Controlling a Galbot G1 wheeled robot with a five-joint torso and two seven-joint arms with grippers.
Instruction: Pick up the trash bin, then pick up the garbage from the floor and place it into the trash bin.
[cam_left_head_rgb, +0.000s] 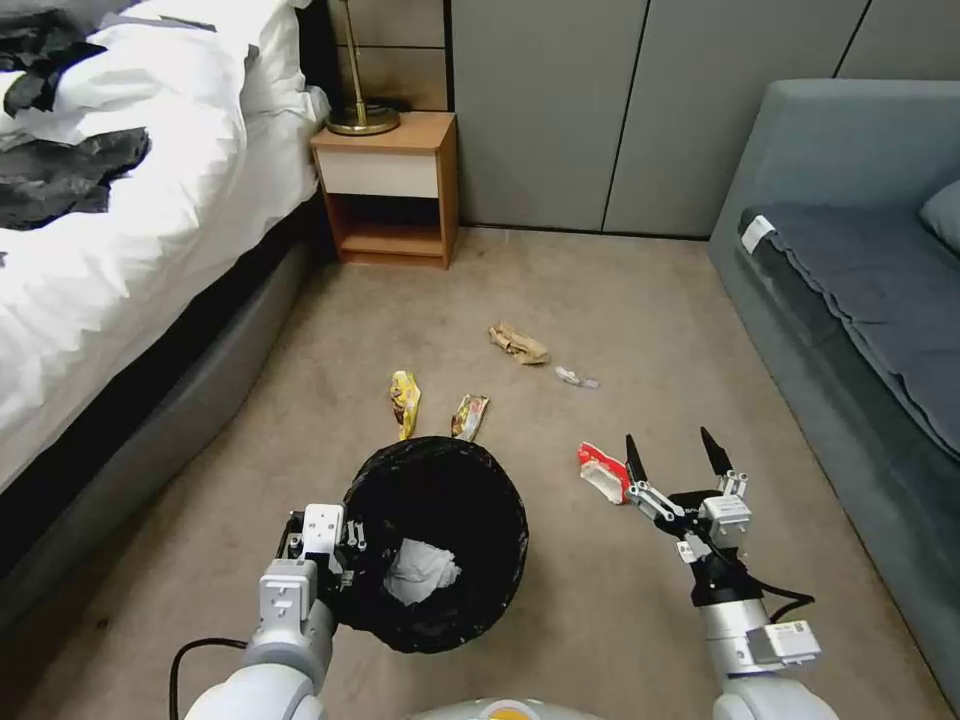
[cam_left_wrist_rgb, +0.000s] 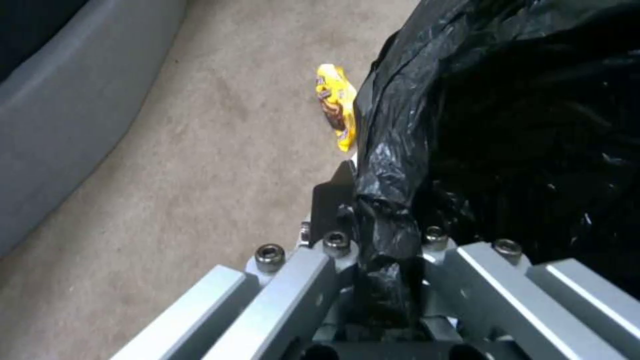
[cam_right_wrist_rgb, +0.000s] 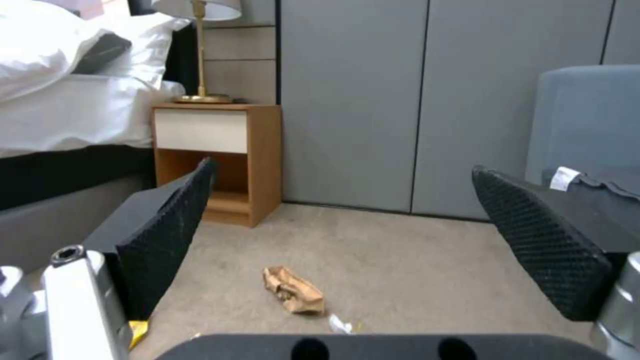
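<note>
Your left gripper (cam_left_head_rgb: 345, 555) clamps the trash bin's (cam_left_head_rgb: 437, 545) bagged rim, keeping it ready; right gripper (cam_left_head_rgb: 675, 452) hangs spread, empty, beside the red-white wrapper (cam_left_head_rgb: 601, 471).

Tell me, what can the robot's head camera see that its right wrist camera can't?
Head camera alone: the trash bin with white tissue inside, gripped at its rim by the left gripper, plus the red-white wrapper beside the open right gripper.

Right wrist camera alone: the lamp's white shade.

Both: the crumpled brown paper, the nightstand, the bed and the sofa.
</note>
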